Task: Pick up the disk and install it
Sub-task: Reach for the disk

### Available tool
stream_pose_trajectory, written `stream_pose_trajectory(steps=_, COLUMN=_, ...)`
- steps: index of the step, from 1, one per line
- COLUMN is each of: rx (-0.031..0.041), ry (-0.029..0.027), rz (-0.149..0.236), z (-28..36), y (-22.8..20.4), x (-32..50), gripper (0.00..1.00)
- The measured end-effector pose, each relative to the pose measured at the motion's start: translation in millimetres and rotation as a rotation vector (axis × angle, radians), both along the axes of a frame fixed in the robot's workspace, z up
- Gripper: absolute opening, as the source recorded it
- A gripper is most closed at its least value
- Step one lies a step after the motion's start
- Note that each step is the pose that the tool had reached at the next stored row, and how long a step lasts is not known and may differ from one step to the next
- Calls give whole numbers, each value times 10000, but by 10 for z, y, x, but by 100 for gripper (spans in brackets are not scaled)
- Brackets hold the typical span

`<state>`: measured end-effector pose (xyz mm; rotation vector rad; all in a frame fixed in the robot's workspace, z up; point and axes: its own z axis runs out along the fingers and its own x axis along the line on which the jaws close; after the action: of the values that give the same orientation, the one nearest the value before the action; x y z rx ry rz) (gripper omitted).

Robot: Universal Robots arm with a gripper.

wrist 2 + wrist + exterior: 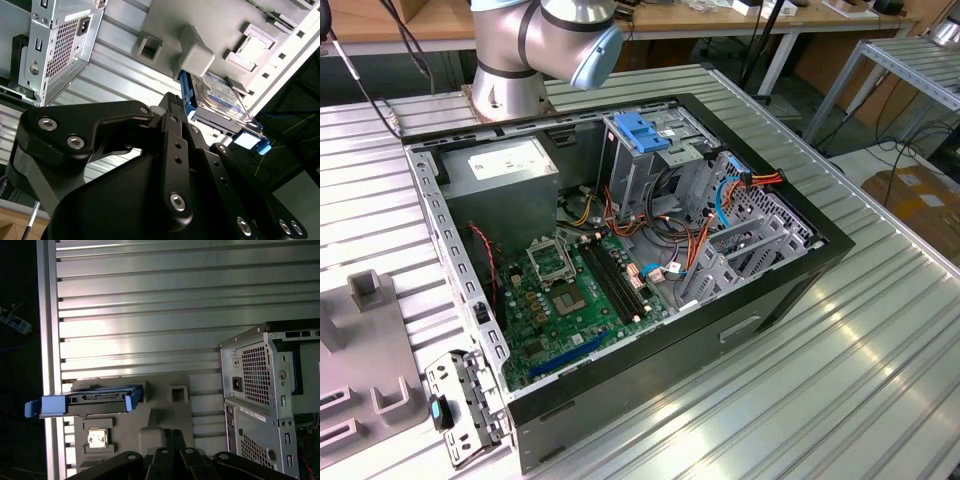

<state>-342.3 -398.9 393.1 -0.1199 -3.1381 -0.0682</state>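
Note:
The disk (216, 91) stands on edge in a slot of a grey fixture plate (165, 20), its white and blue label facing sideways in the second wrist view. In the first wrist view the disk (95, 399) shows edge-on, with blue side rails and a blue tab (42, 406) sticking out past the plate's edge. My gripper (170, 436) hangs above the plate, beside a grey post and apart from the disk. The gripper (172, 102) is shut with nothing in it. Its black linkage takes up the near part of both wrist views.
An open computer case (790, 290) lies on the ribbed metal table (880, 380), with a motherboard (570, 300), a grey power supply (510, 165) and a metal drive cage under a blue latch (642, 130). The arm's base (520, 60) stands behind it. The fixture plate (365, 350) sits at the exterior view's left.

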Motion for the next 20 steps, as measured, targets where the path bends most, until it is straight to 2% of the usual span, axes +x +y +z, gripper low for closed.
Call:
stream_pose_trajectory(steps=5, rx=0, ry=2, rz=1, z=0, y=0, x=-1, gripper=11)
stream_pose_trajectory(steps=11, rx=0, ry=21, rz=0, z=-1, y=1, x=-109, gripper=11)
stream_pose_trajectory(steps=15, rx=0, ry=49, rz=0, z=-2, y=20, x=-246, gripper=11)
stream_pose_trajectory(steps=16, rx=0, ry=62, rz=-1, z=-3, y=30, x=-304, gripper=11)
stream_pose_trajectory(steps=20, rx=1, ry=97, rz=2, z=-9, y=66, x=-445, gripper=11)
